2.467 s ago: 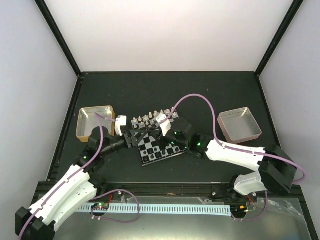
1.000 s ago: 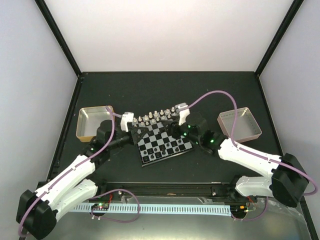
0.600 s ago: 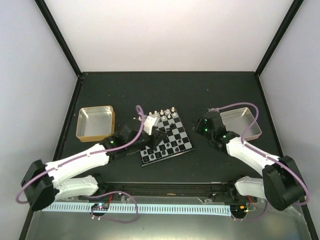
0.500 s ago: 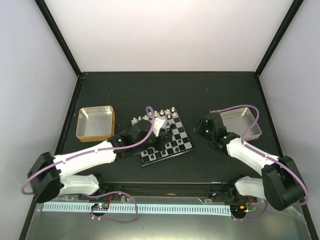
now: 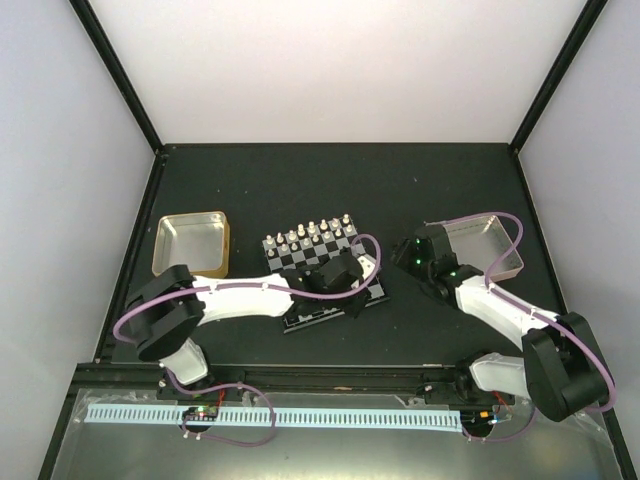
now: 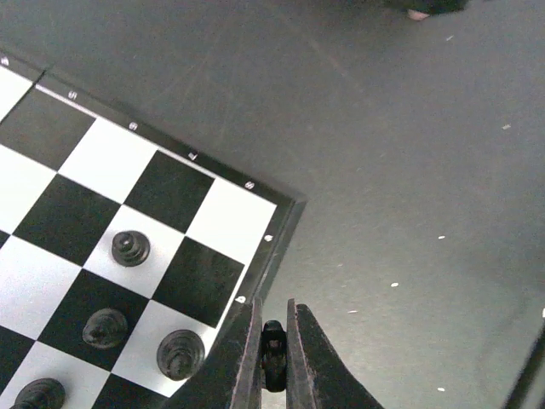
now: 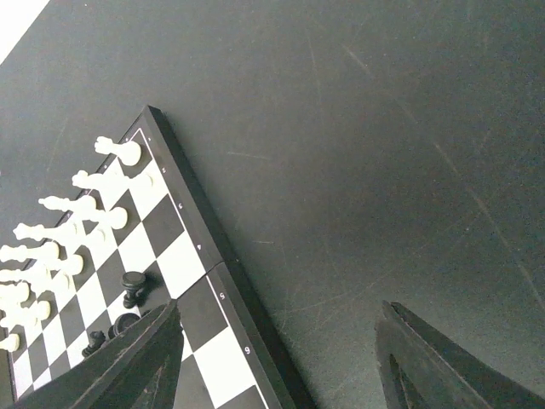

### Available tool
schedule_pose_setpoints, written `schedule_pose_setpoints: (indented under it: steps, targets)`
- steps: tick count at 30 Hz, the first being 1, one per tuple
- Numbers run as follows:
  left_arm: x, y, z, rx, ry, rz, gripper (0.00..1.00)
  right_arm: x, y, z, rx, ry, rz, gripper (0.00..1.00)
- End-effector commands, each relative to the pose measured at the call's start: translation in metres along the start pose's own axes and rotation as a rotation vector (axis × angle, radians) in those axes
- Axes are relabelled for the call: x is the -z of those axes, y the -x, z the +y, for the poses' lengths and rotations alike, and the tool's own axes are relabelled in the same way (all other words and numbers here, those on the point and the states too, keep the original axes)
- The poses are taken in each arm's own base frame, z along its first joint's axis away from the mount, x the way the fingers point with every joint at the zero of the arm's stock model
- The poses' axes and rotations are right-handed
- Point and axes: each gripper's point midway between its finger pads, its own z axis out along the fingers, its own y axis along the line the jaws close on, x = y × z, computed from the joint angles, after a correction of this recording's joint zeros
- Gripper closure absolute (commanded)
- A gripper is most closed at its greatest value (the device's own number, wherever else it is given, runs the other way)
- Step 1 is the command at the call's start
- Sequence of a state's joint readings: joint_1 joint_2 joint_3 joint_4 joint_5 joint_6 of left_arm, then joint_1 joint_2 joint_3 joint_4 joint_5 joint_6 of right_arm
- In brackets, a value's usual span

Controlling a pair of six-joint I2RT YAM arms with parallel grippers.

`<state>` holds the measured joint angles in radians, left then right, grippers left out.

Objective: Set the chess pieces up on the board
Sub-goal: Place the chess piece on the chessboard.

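1. Two slim, dark fingers of the left gripper (image 6: pixel 272 328) are pressed together on a tiny black piece (image 6: pixel 272 358). They hold it just off the rim of the board (image 6: pixel 281 228), close to a corner.
2. The right gripper (image 7: pixel 281 375) is spread wide with nothing between its matte, wedge-shaped fingers. In the overhead view it sits apart from the board, beside the right tray (image 5: pixel 510 262).
3. The board lies mid-table, turned slightly askew. It is flat, with black and pale checks, a thin dark rim and tiny pale numerals along the edge.
4. Done so far, by the look of it: the white pieces (image 7: pixel 85 204) stand in rows along the far edge.
5. Several black pieces (image 6: pixel 130 248) stand on squares near the left gripper. They are small, knobbed and faintly glossy.
6. What seems left: the corner squares beside the held piece are bare, so the black side looks unfinished. Exactly how many remain cannot be told.
7. The table (image 6: pixel 409 170) is matte and dark, with fine scratches and pale specks.
8. The left tray (image 5: pixel 190 215) is shallow bright metal with rounded corners; no pieces can be made out in it.
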<state>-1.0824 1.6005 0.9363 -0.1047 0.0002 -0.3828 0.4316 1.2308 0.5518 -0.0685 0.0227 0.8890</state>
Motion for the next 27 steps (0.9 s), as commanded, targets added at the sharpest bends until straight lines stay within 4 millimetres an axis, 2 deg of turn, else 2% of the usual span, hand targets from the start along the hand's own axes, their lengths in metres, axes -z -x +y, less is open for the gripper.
schedule_pose_setpoints:
  steps: [1, 11, 17, 27]
  targets:
    - [-0.014, 0.009, 0.004, -0.031, 0.055, -0.017, 0.98, -0.001, -0.001, -0.009, -0.003, -0.023, 0.002, 0.38]
    - [-0.034, 0.007, 0.014, -0.031, 0.123, 0.019, 0.98, -0.006, -0.007, -0.010, -0.006, -0.020, 0.031, 0.38]
    - [-0.042, 0.003, 0.027, -0.019, 0.192, 0.024, 0.97, -0.007, -0.007, -0.009, -0.007, -0.018, 0.035, 0.38]
    - [-0.051, -0.004, 0.026, -0.022, 0.181, 0.047, 0.93, -0.009, -0.008, -0.009, -0.006, -0.015, 0.044, 0.38]
